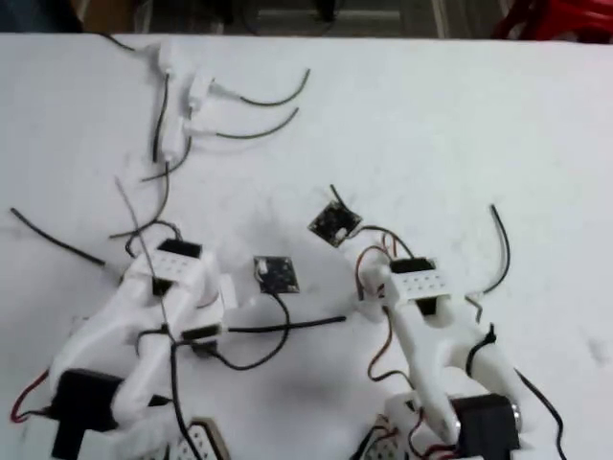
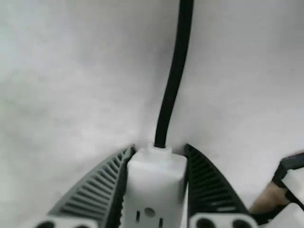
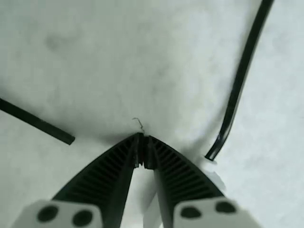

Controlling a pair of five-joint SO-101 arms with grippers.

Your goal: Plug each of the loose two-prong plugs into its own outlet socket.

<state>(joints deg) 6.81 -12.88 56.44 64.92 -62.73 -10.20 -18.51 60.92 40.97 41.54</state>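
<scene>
Left gripper (image 2: 158,153): jaws pinching a white plastic outlet socket block (image 2: 154,185); its thin black cord (image 2: 173,80) runs straight away over the white table (image 2: 57,71).
Right gripper (image 3: 142,145): ribbed jaws pressed together, empty, low over the table.
Loose plug: small white two-prong plug (image 1: 474,305) on a curved black wire, lying at the robot's right.
Step, as judged: fetch that plug. Spread the jaws first, grip its body squarely, and line the prongs up with the socket slots.
</scene>
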